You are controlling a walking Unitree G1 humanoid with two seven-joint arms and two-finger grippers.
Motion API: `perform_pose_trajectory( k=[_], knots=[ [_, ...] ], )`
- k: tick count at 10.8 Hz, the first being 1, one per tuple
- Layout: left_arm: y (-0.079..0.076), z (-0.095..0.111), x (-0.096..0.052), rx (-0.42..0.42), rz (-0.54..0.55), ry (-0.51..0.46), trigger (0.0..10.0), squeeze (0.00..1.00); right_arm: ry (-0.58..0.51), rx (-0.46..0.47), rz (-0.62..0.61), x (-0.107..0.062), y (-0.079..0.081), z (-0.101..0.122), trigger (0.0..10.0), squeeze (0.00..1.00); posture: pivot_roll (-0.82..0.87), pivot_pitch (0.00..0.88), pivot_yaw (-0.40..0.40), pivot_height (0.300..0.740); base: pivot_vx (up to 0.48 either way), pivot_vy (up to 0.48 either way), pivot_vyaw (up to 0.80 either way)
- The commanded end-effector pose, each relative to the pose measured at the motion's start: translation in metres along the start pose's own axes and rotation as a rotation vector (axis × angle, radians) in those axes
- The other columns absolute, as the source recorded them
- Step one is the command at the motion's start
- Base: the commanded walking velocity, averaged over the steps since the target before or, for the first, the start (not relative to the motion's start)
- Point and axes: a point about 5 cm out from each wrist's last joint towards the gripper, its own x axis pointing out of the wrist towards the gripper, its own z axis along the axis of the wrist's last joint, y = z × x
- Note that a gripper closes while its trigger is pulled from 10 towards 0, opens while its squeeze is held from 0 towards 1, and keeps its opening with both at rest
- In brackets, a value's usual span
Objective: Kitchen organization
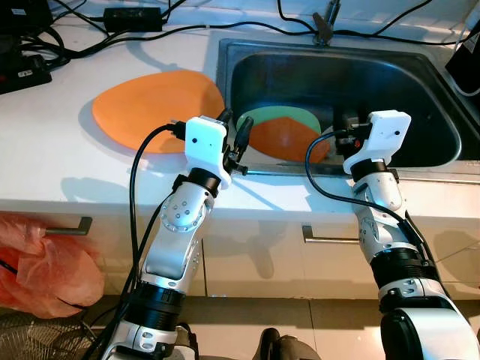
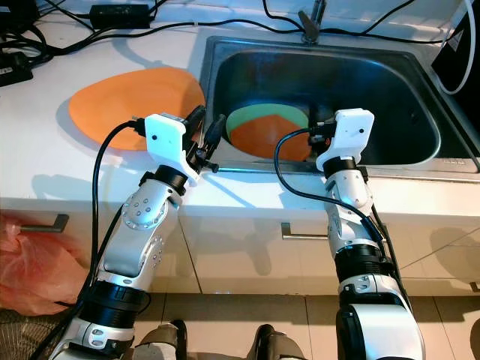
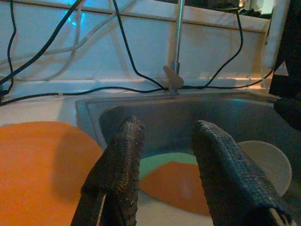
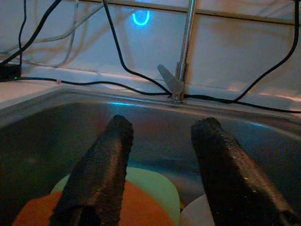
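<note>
A large orange plate (image 1: 157,109) lies flat on the white counter left of the steel sink (image 1: 420,82). Inside the sink an orange plate (image 1: 283,139) rests on a green plate (image 1: 281,116), with a white dish (image 3: 265,160) beside them. My left gripper (image 1: 234,135) hovers open over the sink's front left corner, its fingers (image 3: 124,160) empty, the counter plate just to its left. My right gripper (image 4: 162,160) is open above the sink's front rim, pointing in over the stacked plates, nothing held.
A tap (image 1: 324,22) stands at the sink's back edge. Black cables (image 1: 75,45) and a power adapter (image 1: 133,16) lie across the back of the counter. An orange plastic bag (image 1: 41,266) hangs by the cabinet at lower left. Drawer handles (image 1: 330,238) sit below the counter.
</note>
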Motion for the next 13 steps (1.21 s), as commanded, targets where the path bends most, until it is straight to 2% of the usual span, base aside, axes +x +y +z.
perform_pose_trajectory(
  k=[1,8,9,13],
  knots=[
    [-0.004,-0.002,-0.001,0.006,-0.022,0.006,10.0,0.00,0.069,0.005,-0.004,-0.009,0.000,-0.015,10.0,0.99,0.16,0.179,-0.056,0.740,0.000,0.000,0.00],
    [-0.004,-0.002,-0.001,0.006,-0.022,0.006,10.0,0.00,0.069,0.005,-0.004,-0.009,0.000,-0.015,10.0,0.99,0.16,0.179,-0.056,0.740,0.000,0.000,0.00],
    [-0.006,-0.002,0.001,0.002,-0.007,-0.003,10.0,0.00,-0.153,0.108,-0.033,0.011,-0.003,0.044,10.0,0.00,0.14,0.176,-0.067,0.740,0.000,0.000,0.00],
    [-0.004,-0.002,0.001,0.003,0.001,0.000,10.0,0.00,-0.150,0.123,-0.032,0.011,-0.002,0.046,10.0,0.00,0.15,0.178,-0.069,0.740,0.000,0.000,0.00]
  ],
)
